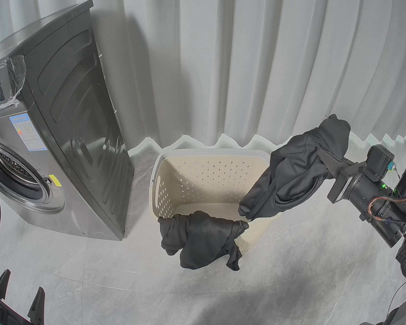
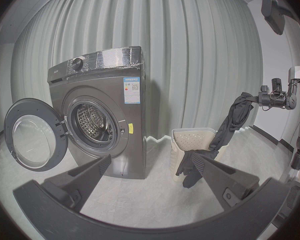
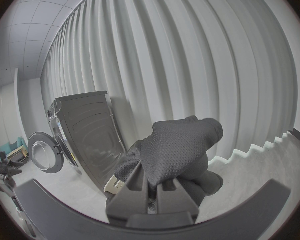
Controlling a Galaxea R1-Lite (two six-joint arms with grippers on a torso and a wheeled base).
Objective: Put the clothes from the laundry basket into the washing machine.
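I see the washing machine (image 2: 136, 137) drum mouth unblocked, its door (image 2: 35, 135) swung aside. A draped garment (image 1: 200, 240) covers the laundry basket (image 1: 198, 177) front rim; the hanging garment (image 1: 293, 172) in my right claw (image 3: 151, 180) screens its right side.

Right end effector (image 1: 324, 155) raised, clamped on dark garment (image 1: 293, 172); left end effector (image 1: 22, 280) low, parted wide.

Dark grey clothes (image 1: 297, 168), cream laundry basket (image 1: 203, 177) with star-shaped perforations, grey washing machine (image 1: 72, 113), white curtain (image 1: 257, 46), pale marbled floor (image 1: 302, 258)

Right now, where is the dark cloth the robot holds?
The dark grey garment hangs from the right fingers, at the head view's right, over the cream plastic basket's right edge.
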